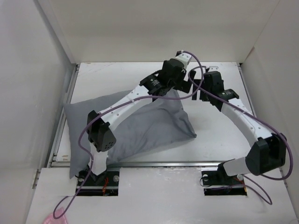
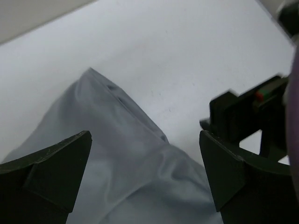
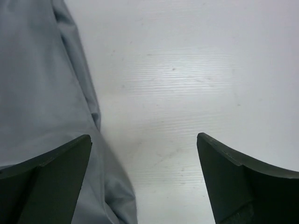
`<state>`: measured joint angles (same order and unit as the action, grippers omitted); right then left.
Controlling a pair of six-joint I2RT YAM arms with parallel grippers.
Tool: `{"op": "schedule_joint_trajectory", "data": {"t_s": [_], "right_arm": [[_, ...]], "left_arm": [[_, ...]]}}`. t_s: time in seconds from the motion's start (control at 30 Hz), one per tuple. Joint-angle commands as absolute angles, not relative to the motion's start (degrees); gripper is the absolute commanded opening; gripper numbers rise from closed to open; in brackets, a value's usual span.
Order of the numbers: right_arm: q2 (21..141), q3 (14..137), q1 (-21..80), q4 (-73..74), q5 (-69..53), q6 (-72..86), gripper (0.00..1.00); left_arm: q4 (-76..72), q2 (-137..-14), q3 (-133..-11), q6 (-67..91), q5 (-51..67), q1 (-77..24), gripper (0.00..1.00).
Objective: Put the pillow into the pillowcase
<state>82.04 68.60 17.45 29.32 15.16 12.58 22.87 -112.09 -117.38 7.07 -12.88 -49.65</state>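
The pillowcase point(image 1: 140, 126) is lying on the table point(image 1: 219, 140), left of centre in the overhead view. The left gripper point(image 2: 145, 175) and right gripper point(image 3: 144, 179) are hovering side by side at its upper-right corner.

Top cam: high, near side, looks down on table point(image 1: 215, 135). Wrist cams: close, down-facing; both share pillowcase point(image 3: 42, 93) edge.

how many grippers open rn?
2. Left gripper above the pillowcase corner; right gripper beside it, over the pillowcase edge and bare table. Neither holds anything.
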Motion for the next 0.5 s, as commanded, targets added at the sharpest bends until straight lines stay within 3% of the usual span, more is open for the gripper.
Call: {"op": "schedule_joint_trajectory", "data": {"t_s": [0.0, 0.17, 0.3, 0.4, 0.47], "right_arm": [[72.7, 70.8, 17.1, 28.4, 26.8, 17.8, 1.00], [71.5, 68.7, 17.1, 28.4, 15.9, 17.1, 1.00], [71.5, 59.6, 17.9, 17.0, -7.8, 13.4, 1.00], [73.2, 59.6, 20.6, 14.8, -7.7, 12.6, 1.00], [73.2, 60.1, 22.9, 14.2, 0.5, 13.1, 1.00]], "left_arm": [[23.3, -99.9, -112.1, 13.8, -11.5, -48.3, 1.00], [22.0, -86.6, -96.4, 21.3, -18.8, -45.8, 1.00], [24.6, -78.0, -80.6, 30.1, -23.4, -41.3, 1.00], [27.1, -72.3, -73.8, 33.7, -25.7, -37.8, 1.00], [30.1, -68.1, -67.8, 38.0, -29.8, -35.8, 1.00]]}}
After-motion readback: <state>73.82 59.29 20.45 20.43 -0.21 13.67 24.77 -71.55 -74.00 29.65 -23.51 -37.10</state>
